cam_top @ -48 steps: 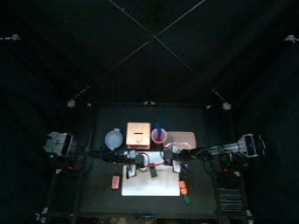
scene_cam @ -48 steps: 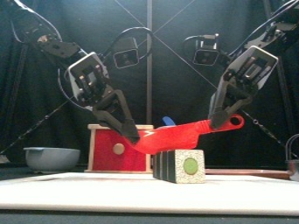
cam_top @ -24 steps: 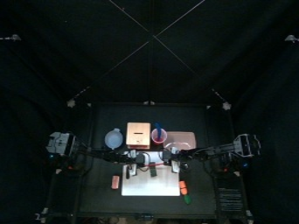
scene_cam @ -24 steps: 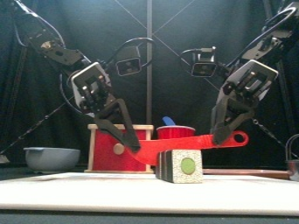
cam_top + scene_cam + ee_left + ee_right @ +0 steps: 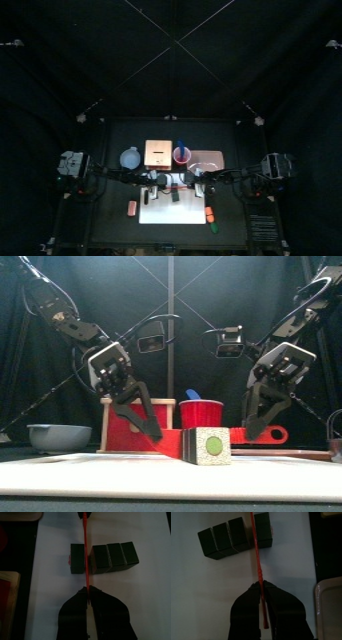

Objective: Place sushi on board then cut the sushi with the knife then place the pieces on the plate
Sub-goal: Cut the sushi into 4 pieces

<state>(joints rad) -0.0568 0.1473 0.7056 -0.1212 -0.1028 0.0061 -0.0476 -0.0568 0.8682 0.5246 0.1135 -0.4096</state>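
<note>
The jaws of the left gripper (image 5: pixel 85 590) are closed tight on the blade end of the flat red plastic toy knife (image 5: pixel 85 562), and those of the right gripper (image 5: pixel 260 585) on its handle end, so that the blade is pressed down level. The roll of dark green toy sushi blocks (image 5: pixel 113 556) lies near the middle of the white cutting board (image 5: pixel 150 587). The blade is seated between one end block and the other three, and the cut is judged nearly complete.

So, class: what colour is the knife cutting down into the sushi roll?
Red; the front view shows the knife best, low behind the sushi roll.
</note>
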